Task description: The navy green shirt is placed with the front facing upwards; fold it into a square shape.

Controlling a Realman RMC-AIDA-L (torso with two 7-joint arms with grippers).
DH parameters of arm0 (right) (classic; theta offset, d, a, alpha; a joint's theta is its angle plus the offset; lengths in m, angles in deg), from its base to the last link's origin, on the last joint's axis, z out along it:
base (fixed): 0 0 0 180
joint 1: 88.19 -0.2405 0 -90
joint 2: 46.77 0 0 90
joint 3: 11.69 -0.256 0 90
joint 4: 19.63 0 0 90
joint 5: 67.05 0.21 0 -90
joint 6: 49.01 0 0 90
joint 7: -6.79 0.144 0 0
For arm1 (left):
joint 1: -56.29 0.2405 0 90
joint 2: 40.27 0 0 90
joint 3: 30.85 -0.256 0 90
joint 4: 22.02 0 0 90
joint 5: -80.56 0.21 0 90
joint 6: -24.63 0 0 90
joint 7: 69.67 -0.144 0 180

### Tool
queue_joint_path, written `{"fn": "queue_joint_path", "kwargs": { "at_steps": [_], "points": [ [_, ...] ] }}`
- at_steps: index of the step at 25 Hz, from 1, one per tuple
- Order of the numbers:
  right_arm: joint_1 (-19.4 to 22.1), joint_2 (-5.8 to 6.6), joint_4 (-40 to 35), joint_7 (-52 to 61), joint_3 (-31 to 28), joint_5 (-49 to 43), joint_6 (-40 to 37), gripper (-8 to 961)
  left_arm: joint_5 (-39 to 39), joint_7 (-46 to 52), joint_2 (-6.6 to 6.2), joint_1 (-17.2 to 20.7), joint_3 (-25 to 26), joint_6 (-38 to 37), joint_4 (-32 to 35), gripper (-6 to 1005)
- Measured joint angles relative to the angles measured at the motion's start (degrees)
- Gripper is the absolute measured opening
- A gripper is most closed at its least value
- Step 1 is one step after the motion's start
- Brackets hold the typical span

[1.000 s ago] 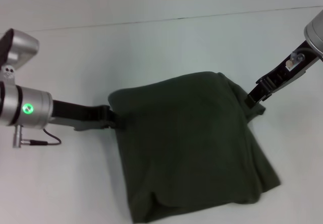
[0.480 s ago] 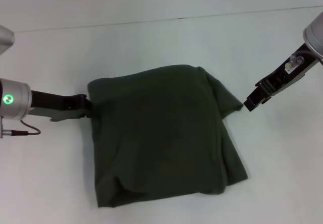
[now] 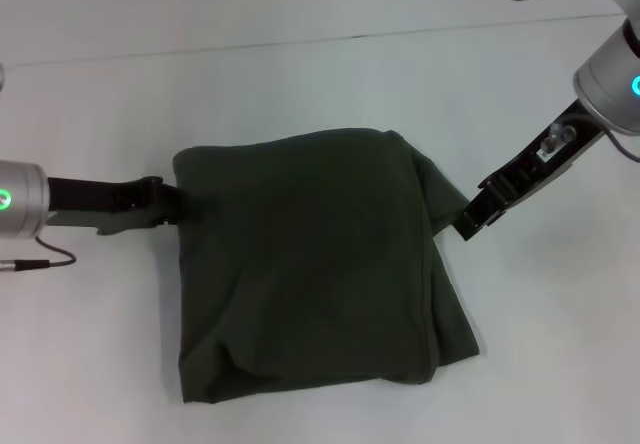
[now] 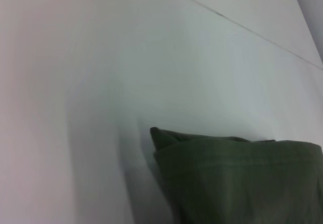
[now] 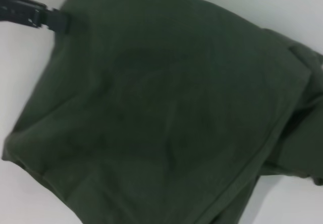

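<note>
The navy green shirt (image 3: pixel 310 274) lies on the white table (image 3: pixel 300 84), folded into a rough square with no lettering showing. A loose flap of cloth sticks out at its right edge. My left gripper (image 3: pixel 172 201) is low on the table at the shirt's upper left corner, shut on the cloth edge. In the right wrist view the shirt (image 5: pixel 161 108) fills the picture and the left gripper (image 5: pixel 59 19) meets its corner. My right gripper (image 3: pixel 466 226) hangs just beside the right flap. The left wrist view shows only a folded corner of the shirt (image 4: pixel 237 178).
A thin seam line (image 3: pixel 400 32) crosses the white table behind the shirt. A cable (image 3: pixel 40 261) hangs from the left wrist over the table.
The left gripper dragged the shirt to the left and the cloth flattened. The right gripper came off the shirt's right edge, then moved back down toward the flap.
</note>
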Motion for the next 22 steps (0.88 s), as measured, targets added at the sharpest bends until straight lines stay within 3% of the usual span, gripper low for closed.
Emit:
{"fn": "queue_joint_path", "kwargs": {
  "at_steps": [4,8,10,22],
  "points": [
    [-0.2,0.01,1.1,0.0,1.0,0.2,-0.6,393,-0.5,1.4,0.78,2.9,1.9,-1.2,5.0,260],
    [0.0,-0.01,1.9,0.0,2.4,0.3,-1.2,393,-2.5,1.7,2.16,6.9,7.2,-3.8,12.8,363],
    [0.2,-0.03,2.5,-0.1,3.3,0.3,-1.8,393,-4.6,1.7,2.23,8.3,9.2,-5.1,14.8,415],
    [1.0,-0.24,11.2,-0.7,4.9,7.2,-0.1,393,-11.3,0.0,2.66,11.2,12.2,-9.6,16.9,859]
  ]
}}
